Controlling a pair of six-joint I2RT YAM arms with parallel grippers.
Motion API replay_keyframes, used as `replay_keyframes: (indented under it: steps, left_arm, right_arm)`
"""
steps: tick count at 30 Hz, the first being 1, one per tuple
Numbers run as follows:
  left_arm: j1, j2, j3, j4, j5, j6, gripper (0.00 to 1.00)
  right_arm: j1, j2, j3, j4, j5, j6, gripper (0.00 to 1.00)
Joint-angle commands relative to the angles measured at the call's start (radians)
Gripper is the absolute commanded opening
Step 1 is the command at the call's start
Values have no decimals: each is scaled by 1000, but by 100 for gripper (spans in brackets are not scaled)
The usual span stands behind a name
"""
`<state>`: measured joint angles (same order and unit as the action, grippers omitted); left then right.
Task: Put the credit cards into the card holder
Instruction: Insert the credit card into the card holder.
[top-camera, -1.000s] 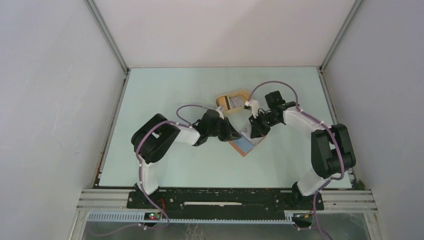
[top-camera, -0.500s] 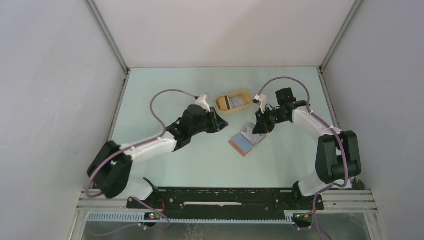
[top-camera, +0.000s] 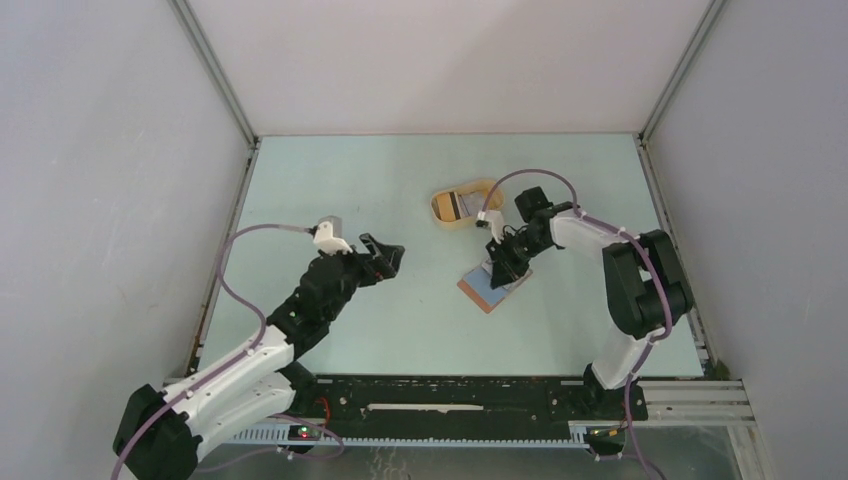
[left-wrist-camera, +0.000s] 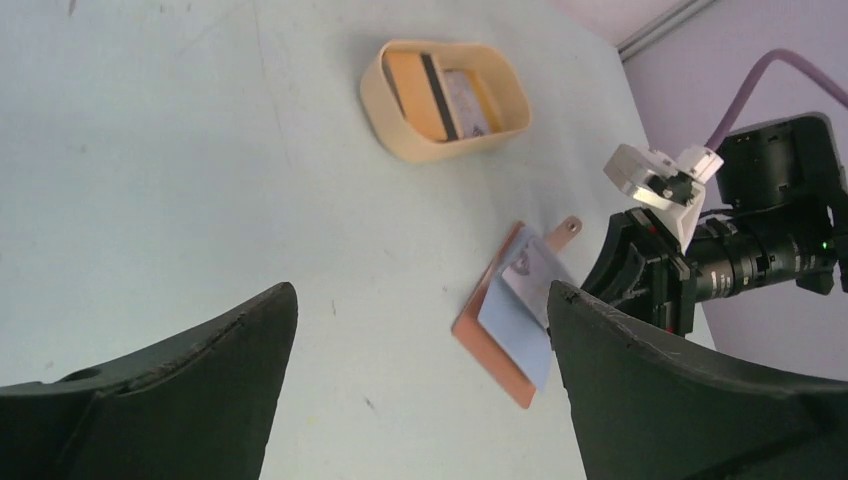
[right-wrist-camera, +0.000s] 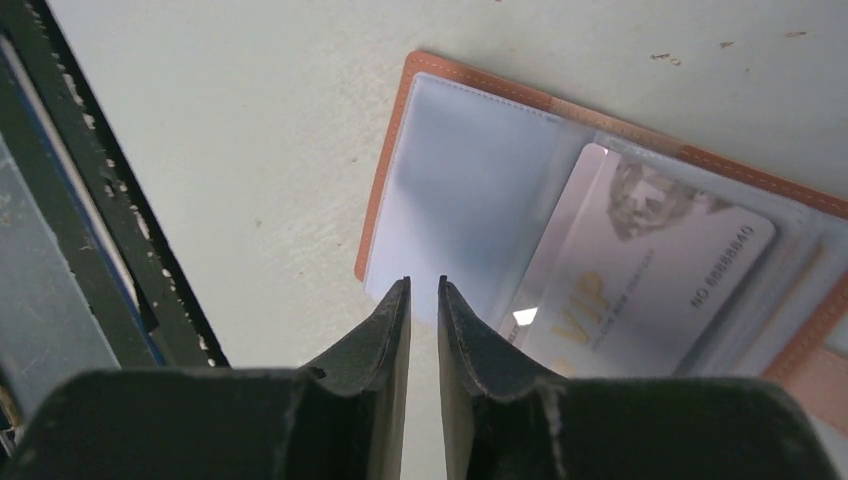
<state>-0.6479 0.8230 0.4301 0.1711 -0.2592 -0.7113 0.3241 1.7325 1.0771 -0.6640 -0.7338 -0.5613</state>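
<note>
The reddish-brown card holder (top-camera: 485, 292) lies open on the table, clear pockets up. A pale VIP credit card (right-wrist-camera: 640, 270) sits in one pocket (left-wrist-camera: 535, 272). More credit cards (left-wrist-camera: 440, 85) lie in the yellow oval tray (top-camera: 478, 186). My right gripper (right-wrist-camera: 423, 283) hovers just over the holder's (right-wrist-camera: 470, 180) left pocket, its jaws a narrow slit apart with nothing between them. In the top view the right gripper (top-camera: 497, 265) covers the holder's far edge. My left gripper (left-wrist-camera: 422, 290) is wide open and empty. It stands well left of the holder (left-wrist-camera: 490, 350), above bare table (top-camera: 385, 255).
The yellow tray (left-wrist-camera: 400, 140) stands just beyond the holder, toward the back. Cage walls and metal posts close in the table on three sides. The right arm's purple cable loops over the tray's right end.
My left arm has pulled back from the holder toward the near left and its gripper has opened wide. The right gripper has dropped onto the holder's left pocket, its jaws parting slightly.
</note>
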Motion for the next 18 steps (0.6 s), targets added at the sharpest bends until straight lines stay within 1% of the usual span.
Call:
replay_keyframes:
  steps: [1,6,10,14,18]
  left_arm:
    - [11,-31,-93,74,69,-88,100]
    - [12,69,-161,217,196,-175,96]
    - [10,198,-133,293,290,-179,95]
    - [-6,356,-72,353,377,-193,94]
    - [-40,506,-26,461,456,-238,92]
  right_arm:
    - [44,45,53,1,126,33,24]
    - [70,107,77,-5,190,51,24]
    - [85,153,111,-42,175,59,24]
    - [55,116,119,-50,92,63,24]
    - [7,47,118,-74,-28,29,28]
